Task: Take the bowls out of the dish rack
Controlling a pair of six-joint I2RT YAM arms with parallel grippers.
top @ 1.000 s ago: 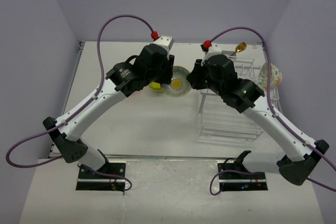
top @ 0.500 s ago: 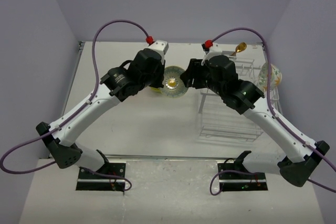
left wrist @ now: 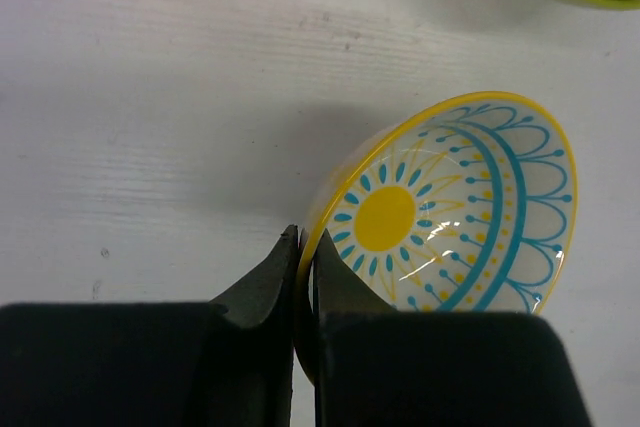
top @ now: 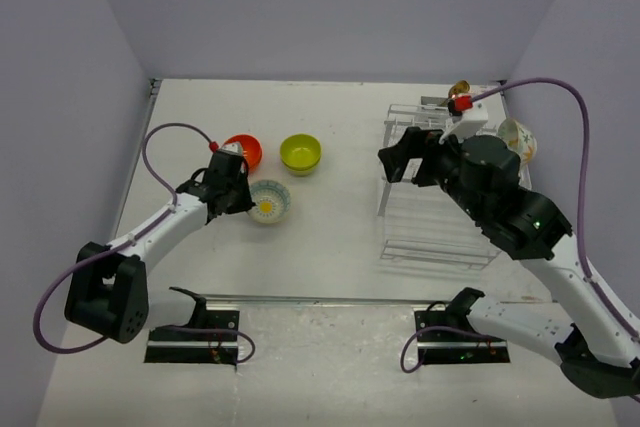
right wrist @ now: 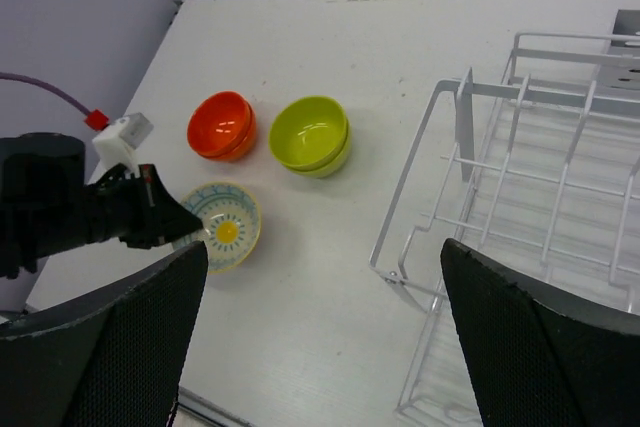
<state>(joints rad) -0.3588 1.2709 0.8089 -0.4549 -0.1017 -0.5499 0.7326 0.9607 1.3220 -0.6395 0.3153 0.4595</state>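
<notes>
Left tool (left wrist: pixel 305 243) pinches the patterned bowl (left wrist: pixel 450 207) on the white, lilac-walled table (top: pixel 330 237); right tool (right wrist: pixel 318 257) gapes.

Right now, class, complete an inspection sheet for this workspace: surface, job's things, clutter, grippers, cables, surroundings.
Surface: white table, faintly marked.
Job's things: orange bowl, lime-green bowl and yellow-and-blue patterned bowl out on the table; floral bowl at the right side of the dish rack.
Clutter: gold spoon at the rack's far end.
Grippers: left gripper shut on the patterned bowl's rim; right gripper open, holding nothing.
Cables: a purple cable loops off each arm.
Surroundings: lilac walls on three sides.
</notes>
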